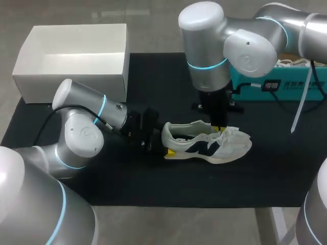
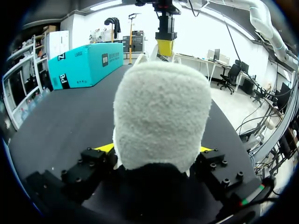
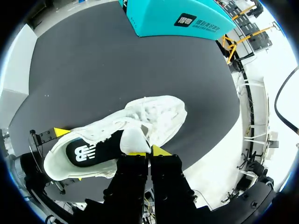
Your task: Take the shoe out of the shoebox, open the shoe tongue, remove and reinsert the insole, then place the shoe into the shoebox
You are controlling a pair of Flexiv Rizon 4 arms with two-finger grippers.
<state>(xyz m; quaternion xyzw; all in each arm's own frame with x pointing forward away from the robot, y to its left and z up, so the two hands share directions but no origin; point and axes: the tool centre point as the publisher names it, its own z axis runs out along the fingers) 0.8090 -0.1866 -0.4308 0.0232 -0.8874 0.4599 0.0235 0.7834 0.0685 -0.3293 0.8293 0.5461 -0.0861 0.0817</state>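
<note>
My left hand (image 2: 154,149) clamps the heel of the white-and-navy mesh sneaker (image 1: 204,145) on the black bench (image 1: 153,76); white cardboard shoebox (image 1: 71,87) at its 10 o'clock. My right hand (image 3: 149,151), nearly closed, pinches the white tongue (image 3: 133,140). Likely step: opening tongue. Next: peel it up, heel braced.

Shoe (image 1: 207,143) on mat (image 1: 153,184), right of shoebox (image 1: 71,61)

One shoe (image 1: 207,143) is on the single tabletop (image 1: 153,189). There are two boxes: one white shoebox (image 1: 71,88) and one teal box (image 1: 276,84). Two arms are in view, a left arm (image 1: 82,127) and a right arm (image 1: 230,46), with two pincers in all, the left pincer (image 1: 164,145) and the right pincer (image 1: 219,130).
</note>
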